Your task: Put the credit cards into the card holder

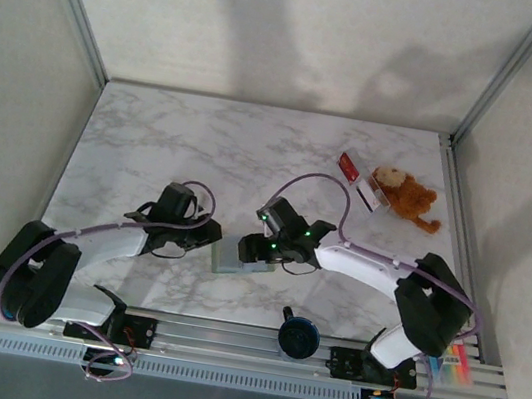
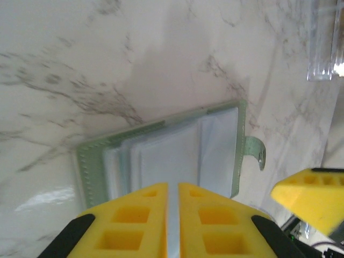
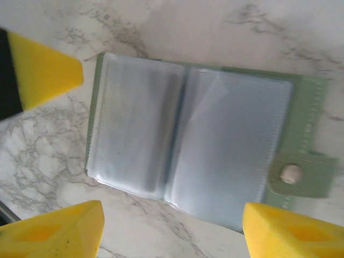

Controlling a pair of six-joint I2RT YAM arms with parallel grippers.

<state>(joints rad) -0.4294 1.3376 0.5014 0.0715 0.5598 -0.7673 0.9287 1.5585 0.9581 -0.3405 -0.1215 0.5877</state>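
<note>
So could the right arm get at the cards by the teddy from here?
Probably yes. The cards lie in a clear plastic box on its own side, and the right gripper is open and empty over the holder. The teddy beside them might crowd the grip.

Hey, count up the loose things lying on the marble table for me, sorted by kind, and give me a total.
Credit cards: 2, the red card and the white card
Card holder: 1
Plush toy: 1
Clear plastic box: 1
Total: 5
</note>
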